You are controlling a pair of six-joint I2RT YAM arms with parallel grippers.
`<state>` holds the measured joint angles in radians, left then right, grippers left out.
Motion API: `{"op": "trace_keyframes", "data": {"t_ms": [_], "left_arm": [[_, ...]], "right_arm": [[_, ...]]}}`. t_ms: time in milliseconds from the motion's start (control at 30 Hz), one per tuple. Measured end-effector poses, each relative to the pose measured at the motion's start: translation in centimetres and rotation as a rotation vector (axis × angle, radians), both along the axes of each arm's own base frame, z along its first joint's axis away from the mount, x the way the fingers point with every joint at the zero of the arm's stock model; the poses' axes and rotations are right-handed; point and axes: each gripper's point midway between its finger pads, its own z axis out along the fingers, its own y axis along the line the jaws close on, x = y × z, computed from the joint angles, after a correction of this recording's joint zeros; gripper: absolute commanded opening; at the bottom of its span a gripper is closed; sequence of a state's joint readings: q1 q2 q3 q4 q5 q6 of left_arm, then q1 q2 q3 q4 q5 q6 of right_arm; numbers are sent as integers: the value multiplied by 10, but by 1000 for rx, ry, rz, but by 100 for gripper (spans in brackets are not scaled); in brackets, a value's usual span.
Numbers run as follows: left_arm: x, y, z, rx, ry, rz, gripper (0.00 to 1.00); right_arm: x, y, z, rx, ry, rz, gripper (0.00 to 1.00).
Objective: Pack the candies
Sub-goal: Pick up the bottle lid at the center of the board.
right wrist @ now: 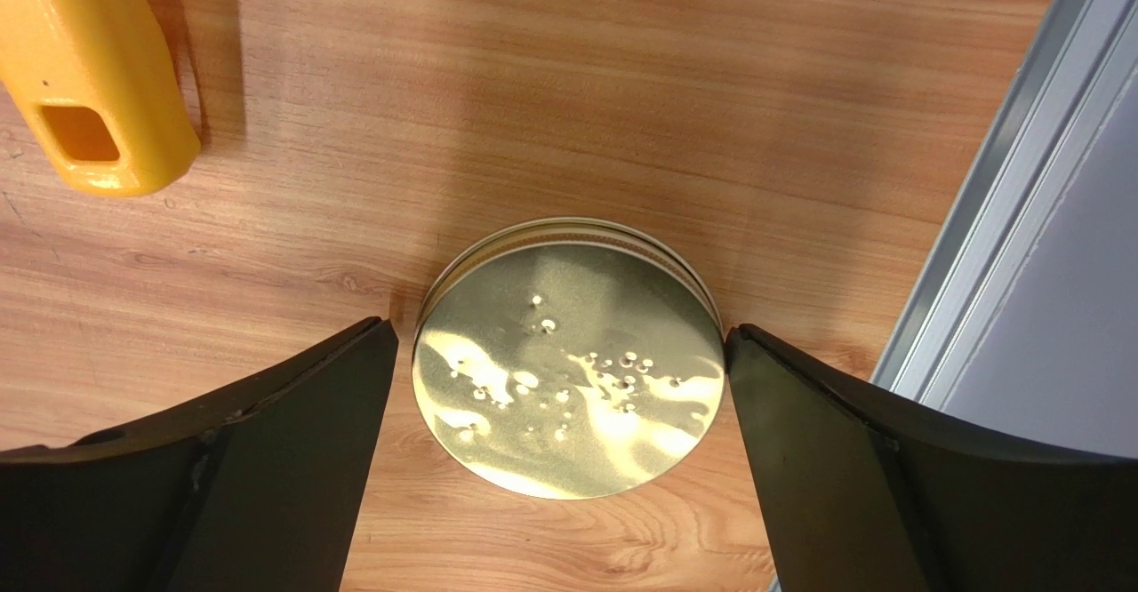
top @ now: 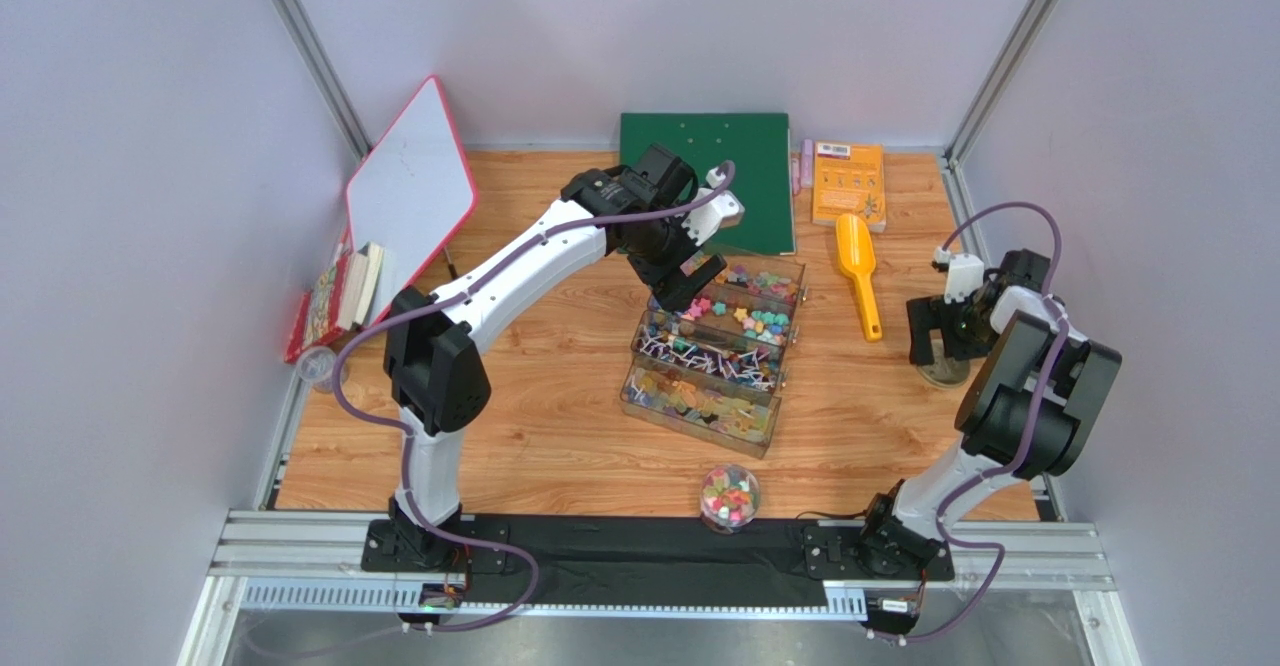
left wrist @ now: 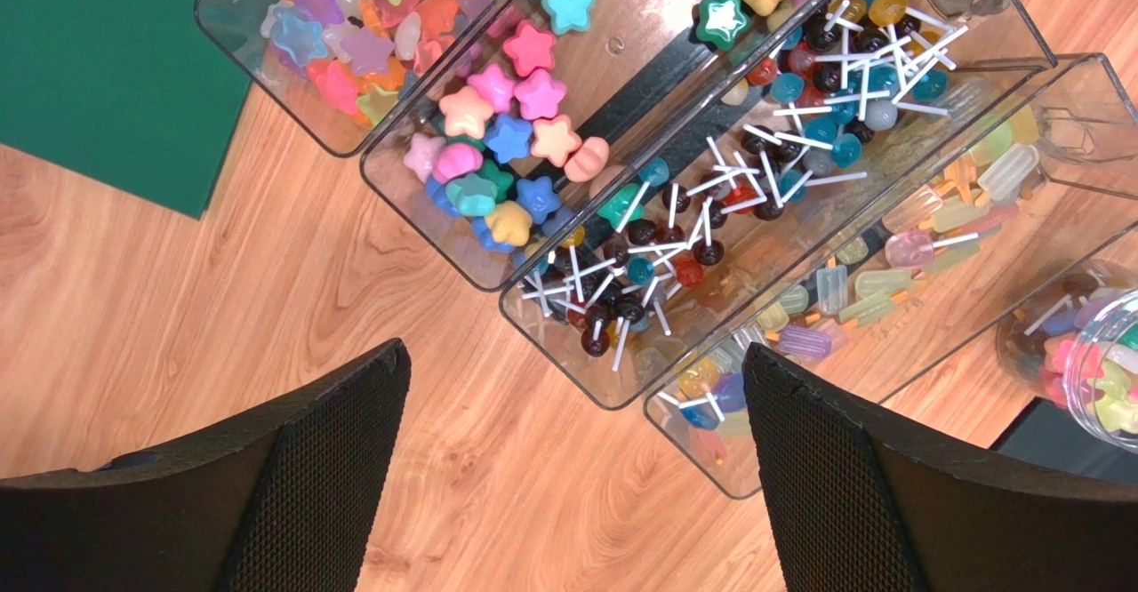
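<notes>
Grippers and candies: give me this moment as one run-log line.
left gripper: open, over candies in clear trays | right gripper: open, straddling gold lid | yellow scoop: unheld

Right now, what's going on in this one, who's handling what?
Nothing is held yet. The left gripper hovers open above the clear trays of candies. The right gripper sits low over a gold lid, jaws open either side of it. A small jar with candies in it stands near the front edge, and the yellow scoop lies untouched between the trays and the lid.
</notes>
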<state>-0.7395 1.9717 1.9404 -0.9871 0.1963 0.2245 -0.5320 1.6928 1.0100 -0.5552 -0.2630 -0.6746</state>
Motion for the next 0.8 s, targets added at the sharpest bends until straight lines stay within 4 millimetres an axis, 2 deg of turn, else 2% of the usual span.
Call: {"op": "trace_keyframes", "data": {"t_ms": [133, 167, 233, 267, 300, 600, 700, 800], "left_arm": [[0, 0, 0, 0, 0, 0, 100], [0, 0, 0, 0, 0, 0, 100], [0, 0, 0, 0, 0, 0, 100], [0, 0, 0, 0, 0, 0, 100], [0, 0, 0, 0, 0, 0, 100], [3, 2, 0, 9, -12, 8, 100], [4, 3, 0, 14, -18, 13, 100], [8, 7, 0, 20, -26, 23, 100]], "right_arm": [[-3, 2, -1, 4, 11, 5, 97], [-4, 2, -1, 6, 14, 6, 93], [-6, 3, -2, 9, 23, 11, 90], [-7, 4, -2, 11, 28, 13, 84], [-7, 4, -2, 12, 30, 14, 81], [-9, 10, 2, -1, 37, 59, 79], [-11, 16, 13, -11, 31, 87, 79], [-14, 31, 38, -27, 4, 146, 79]]}}
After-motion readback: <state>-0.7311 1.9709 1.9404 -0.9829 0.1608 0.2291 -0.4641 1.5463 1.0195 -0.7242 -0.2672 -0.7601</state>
